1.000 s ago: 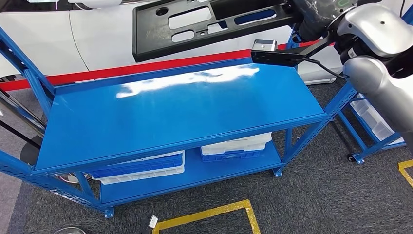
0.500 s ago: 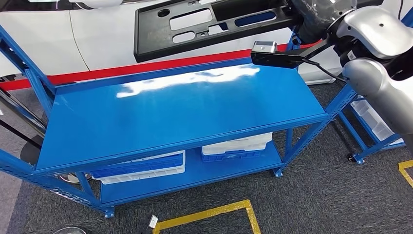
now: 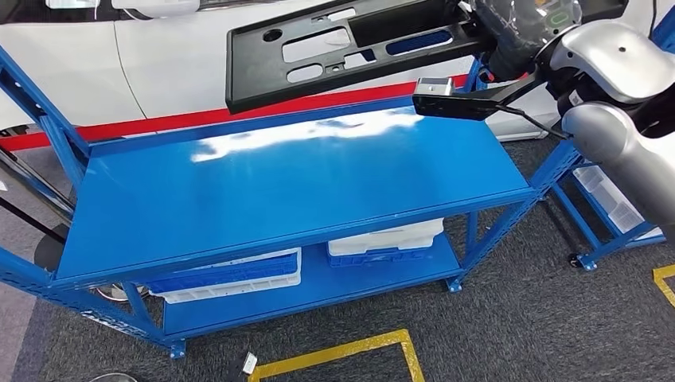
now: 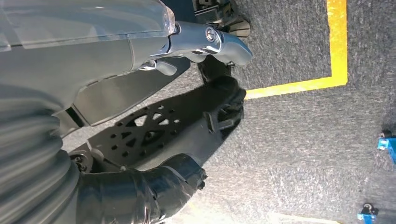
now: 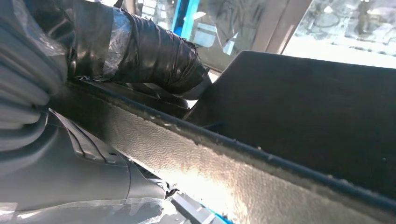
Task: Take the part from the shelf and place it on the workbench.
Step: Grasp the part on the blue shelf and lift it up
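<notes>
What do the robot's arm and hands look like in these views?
The right arm has smooth rounded silver shells, dark joints and a thin black cable. The right hand shows a grey ribbed cover and fingers wrapped in glossy black tape. The left hand has the same ribbed cover and a shiny metal fingertip.

We see white and blue bins (image 3: 231, 274) on the lower level of the blue rack, a white car body (image 3: 95, 64) with red stripe (image 3: 159, 121) behind, and yellow floor tape (image 3: 350, 348) on grey carpet (image 3: 509, 318).

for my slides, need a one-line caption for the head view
Right hand holds a long black part above the blue rack.
</notes>
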You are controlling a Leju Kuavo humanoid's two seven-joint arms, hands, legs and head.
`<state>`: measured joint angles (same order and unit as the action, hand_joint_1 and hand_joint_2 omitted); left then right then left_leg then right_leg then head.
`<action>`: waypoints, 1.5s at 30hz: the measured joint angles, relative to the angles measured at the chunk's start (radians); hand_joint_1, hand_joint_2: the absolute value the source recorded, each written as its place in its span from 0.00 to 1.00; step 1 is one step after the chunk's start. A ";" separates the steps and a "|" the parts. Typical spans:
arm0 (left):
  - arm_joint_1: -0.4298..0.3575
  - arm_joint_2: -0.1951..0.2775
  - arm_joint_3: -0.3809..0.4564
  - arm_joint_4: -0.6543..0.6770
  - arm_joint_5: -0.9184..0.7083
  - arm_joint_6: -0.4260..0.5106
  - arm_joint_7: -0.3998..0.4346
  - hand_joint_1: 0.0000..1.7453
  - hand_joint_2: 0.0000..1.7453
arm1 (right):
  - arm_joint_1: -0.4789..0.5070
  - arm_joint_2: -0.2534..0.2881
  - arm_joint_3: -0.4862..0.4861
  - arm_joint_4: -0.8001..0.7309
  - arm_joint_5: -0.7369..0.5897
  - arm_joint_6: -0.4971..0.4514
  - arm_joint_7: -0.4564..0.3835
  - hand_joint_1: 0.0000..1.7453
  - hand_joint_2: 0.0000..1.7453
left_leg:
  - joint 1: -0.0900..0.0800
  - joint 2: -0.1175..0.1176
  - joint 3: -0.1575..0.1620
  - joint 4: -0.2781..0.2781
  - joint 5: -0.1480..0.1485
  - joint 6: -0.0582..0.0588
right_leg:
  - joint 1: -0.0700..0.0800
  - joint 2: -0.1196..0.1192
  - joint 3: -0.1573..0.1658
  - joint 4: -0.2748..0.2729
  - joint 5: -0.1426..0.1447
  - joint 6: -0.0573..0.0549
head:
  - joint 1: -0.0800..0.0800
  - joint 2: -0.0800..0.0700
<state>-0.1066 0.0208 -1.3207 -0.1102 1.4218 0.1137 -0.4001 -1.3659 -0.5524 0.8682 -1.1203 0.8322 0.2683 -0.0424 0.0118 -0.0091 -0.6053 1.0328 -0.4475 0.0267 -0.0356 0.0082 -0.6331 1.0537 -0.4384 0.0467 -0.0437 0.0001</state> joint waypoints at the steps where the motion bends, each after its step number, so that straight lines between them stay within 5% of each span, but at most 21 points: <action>1: 0.000 0.001 0.000 0.001 0.000 0.000 0.000 0.00 1.00 | 0.002 -0.001 0.001 0.000 0.000 0.000 0.000 1.00 1.00 | -0.002 -0.001 -0.002 0.001 -0.001 -0.005 | 0.004 0.003 0.000 -0.001 -0.004 -0.006 | 0.000 0.000; 5: 0.002 0.002 -0.001 0.002 0.000 -0.001 -0.001 0.00 1.00 | -0.002 -0.002 0.001 -0.002 -0.001 0.000 -0.001 1.00 1.00 | 0.002 0.002 -0.018 0.033 -0.026 -0.019 | 0.006 0.003 0.000 -0.006 0.000 -0.040 | -0.001 0.000; 8: 0.001 0.002 -0.001 0.002 0.000 -0.002 -0.002 0.00 1.00 | -0.006 -0.002 0.002 -0.002 -0.001 0.000 -0.001 1.00 1.00 | 0.003 0.004 -0.101 0.210 -0.109 -0.019 | 0.015 0.003 0.004 -0.007 -0.001 -0.056 | -0.001 0.000; 10: 0.001 0.002 -0.001 0.002 0.000 -0.002 -0.002 0.00 1.00 | -0.006 -0.002 0.005 -0.002 -0.001 0.000 -0.001 1.00 1.00 | 0.000 0.004 -0.146 0.292 -0.123 -0.012 | 0.023 0.004 0.004 -0.006 -0.003 -0.060 | -0.001 0.000; 11: 0.001 0.002 -0.001 0.002 0.000 -0.003 -0.002 0.00 1.00 | -0.005 -0.003 0.006 -0.002 -0.001 0.000 -0.002 1.00 1.00 | -0.003 0.004 -0.141 0.274 -0.101 -0.006 | 0.026 0.004 0.005 -0.006 -0.004 -0.061 | -0.001 0.000; 14: 0.001 0.004 -0.001 0.002 0.000 -0.005 -0.002 0.00 1.00 | -0.006 -0.004 0.007 -0.002 -0.002 0.000 -0.003 1.00 1.00 | -0.016 0.004 -0.052 0.080 -0.009 0.014 | 0.031 0.006 0.008 -0.005 -0.006 -0.062 | 0.000 0.000; 16: 0.001 0.005 -0.001 0.002 0.000 -0.005 -0.002 0.00 1.00 | -0.004 -0.007 0.008 -0.002 -0.002 0.000 -0.003 1.00 1.00 | -0.023 0.003 -0.018 0.010 0.006 0.019 | 0.031 0.006 0.006 -0.007 -0.004 -0.056 | 0.000 0.000; 19: 0.002 0.006 -0.001 0.002 0.001 -0.006 -0.003 0.00 1.00 | -0.001 -0.012 0.010 -0.002 -0.002 0.000 -0.004 1.00 1.00 | -0.022 0.003 -0.012 -0.010 0.021 0.023 | 0.028 0.006 0.003 -0.007 -0.004 -0.042 | 0.000 0.000; 21: 0.000 0.006 -0.001 0.002 0.001 -0.007 -0.004 0.00 1.00 | -0.002 -0.016 0.010 -0.002 -0.002 0.000 -0.004 1.00 1.00 | -0.018 0.006 -0.009 -0.028 0.035 0.031 | 0.029 0.004 -0.011 0.034 -0.047 -0.035 | 0.001 0.000; 23: -0.001 0.005 -0.001 0.002 0.001 -0.008 -0.005 0.00 1.00 | -0.001 -0.020 0.012 -0.002 -0.003 0.000 -0.005 1.00 1.00 | -0.018 0.007 -0.014 -0.030 0.041 0.035 | 0.027 0.002 -0.049 0.146 -0.121 -0.030 | 0.001 0.000; 25: 0.000 0.004 -0.001 0.002 0.001 -0.008 -0.005 0.00 1.00 | 0.004 -0.023 0.015 -0.001 -0.004 0.000 -0.006 1.00 1.00 | -0.017 0.008 -0.023 -0.025 0.044 0.036 | 0.022 0.001 -0.079 0.244 -0.161 -0.023 | 0.001 0.000; 27: 0.000 0.003 -0.001 0.002 0.001 -0.008 -0.005 0.00 1.00 | 0.006 -0.025 0.018 0.000 -0.005 0.000 -0.008 1.00 1.00 | -0.015 0.008 -0.035 -0.015 0.046 0.033 | 0.016 -0.003 -0.046 0.208 -0.129 -0.017 | 0.001 0.000; 30: -0.001 0.002 -0.002 0.002 0.001 -0.008 -0.005 0.00 1.00 | 0.003 -0.025 0.018 -0.001 -0.007 0.000 -0.010 1.00 1.00 | -0.013 0.006 -0.051 -0.001 0.051 0.021 | 0.014 -0.003 0.060 0.028 -0.065 -0.014 | 0.001 0.000; 34: -0.001 0.003 -0.002 0.002 0.002 -0.007 -0.005 0.00 1.00 | 0.000 -0.025 0.019 0.000 -0.009 0.001 -0.011 1.00 1.00 | -0.014 0.001 -0.064 0.002 0.066 -0.006 | 0.020 -0.002 0.064 -0.012 -0.047 -0.036 | 0.001 0.000; 36: 0.000 0.003 -0.004 0.002 0.003 -0.006 -0.005 0.00 1.00 | -0.002 -0.024 0.021 -0.001 -0.010 0.001 -0.012 1.00 1.00 | -0.012 0.001 -0.084 0.040 0.023 -0.016 | 0.017 -0.007 0.051 -0.017 -0.030 -0.055 | 0.000 0.000; 39: 0.000 0.003 -0.007 0.002 0.003 -0.005 -0.005 0.00 1.00 | -0.004 -0.023 0.023 -0.001 -0.011 0.002 -0.012 1.00 1.00 | -0.007 0.004 -0.135 0.214 -0.109 -0.025 | 0.022 -0.011 0.021 -0.017 -0.005 -0.070 | -0.001 0.000; 40: 0.000 0.003 -0.008 0.002 0.003 -0.005 -0.005 0.00 1.00 | -0.004 -0.023 0.023 0.000 -0.011 0.002 -0.012 1.00 1.00 | -0.006 0.004 -0.143 0.265 -0.130 -0.026 | 0.024 -0.011 0.010 -0.017 0.004 -0.070 | -0.001 0.000; 42: -0.001 0.003 -0.008 0.002 0.003 -0.005 -0.004 0.00 1.00 | -0.004 -0.023 0.024 0.000 -0.011 0.002 -0.012 1.00 1.00 | -0.006 0.004 -0.117 0.281 -0.115 -0.024 | 0.029 -0.011 -0.013 -0.014 0.020 -0.070 | -0.001 0.000; 45: -0.003 0.004 -0.009 0.002 0.003 -0.004 -0.002 0.00 1.00 | -0.004 -0.024 0.025 0.000 -0.012 0.002 -0.012 1.00 1.00 | -0.010 0.003 0.022 0.099 -0.065 -0.009 | 0.033 -0.008 -0.039 -0.010 0.041 -0.063 | -0.001 0.000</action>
<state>-0.1098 0.0246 -1.3293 -0.1080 1.4250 0.1098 -0.4023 -1.3699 -0.5761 0.8927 -1.1207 0.8205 0.2700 -0.0546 0.0015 -0.0062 -0.5834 1.1315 -0.5127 0.0181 -0.0027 0.0000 -0.6720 1.0442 -0.3975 -0.0168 -0.0446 0.0000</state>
